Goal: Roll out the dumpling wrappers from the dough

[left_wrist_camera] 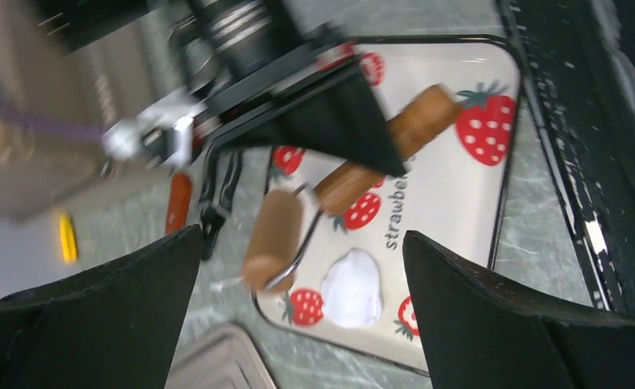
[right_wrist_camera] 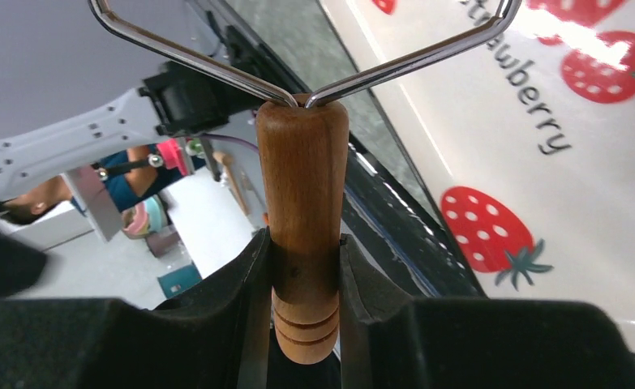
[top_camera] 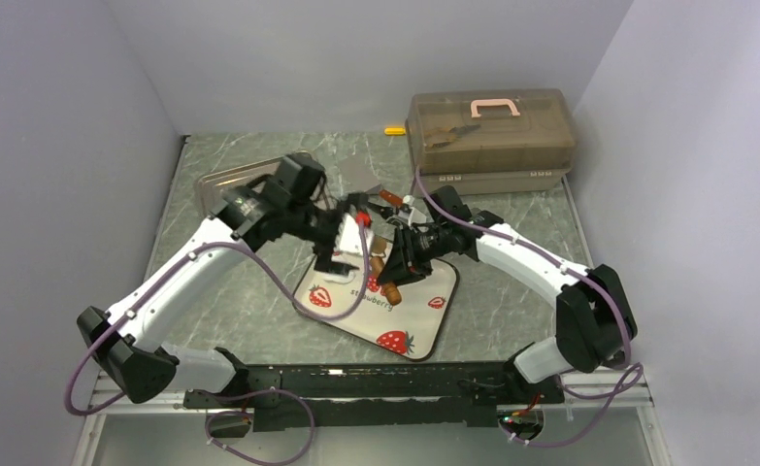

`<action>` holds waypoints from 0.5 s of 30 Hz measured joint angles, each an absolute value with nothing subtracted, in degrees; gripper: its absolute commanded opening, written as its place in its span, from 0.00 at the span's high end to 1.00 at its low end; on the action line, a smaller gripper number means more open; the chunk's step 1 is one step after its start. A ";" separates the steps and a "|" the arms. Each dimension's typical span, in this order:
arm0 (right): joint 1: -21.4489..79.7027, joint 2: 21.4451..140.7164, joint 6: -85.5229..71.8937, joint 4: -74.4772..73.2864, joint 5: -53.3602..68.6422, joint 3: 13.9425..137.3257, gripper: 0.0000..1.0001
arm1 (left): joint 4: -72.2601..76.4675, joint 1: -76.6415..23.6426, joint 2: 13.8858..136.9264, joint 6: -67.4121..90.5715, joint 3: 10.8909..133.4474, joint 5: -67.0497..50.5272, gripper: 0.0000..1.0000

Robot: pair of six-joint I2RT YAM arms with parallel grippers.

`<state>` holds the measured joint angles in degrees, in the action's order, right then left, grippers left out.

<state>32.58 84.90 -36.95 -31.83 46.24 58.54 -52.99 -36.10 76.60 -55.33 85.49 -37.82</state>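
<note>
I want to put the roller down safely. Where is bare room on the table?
Bare green marble table lies right of the white strawberry-printed tray, below the right arm. Crowded: the tray's far end, with left gripper, right gripper, brown wooden roller and white dough lump.

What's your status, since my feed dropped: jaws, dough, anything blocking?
Left gripper jaws open, empty. Right gripper shut on roller handle. Dough flattened on strawberry plate. Nothing covering it.
</note>
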 measured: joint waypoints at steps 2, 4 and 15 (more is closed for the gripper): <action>32.60 83.68 -39.86 -28.36 47.24 57.67 1.00 | -53.01 -40.10 76.18 -60.34 82.76 -38.74 0.01; 32.67 81.93 -42.92 -25.04 48.03 56.62 1.00 | -52.34 -42.28 76.77 -63.57 80.64 -39.42 0.01; 33.15 77.38 -49.87 -18.31 49.56 56.05 1.00 | -43.11 -43.97 78.74 -72.84 73.69 -35.68 0.03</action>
<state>33.15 77.38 -49.87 -18.31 49.56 56.05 -43.11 -43.97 78.74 -72.84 73.69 -35.68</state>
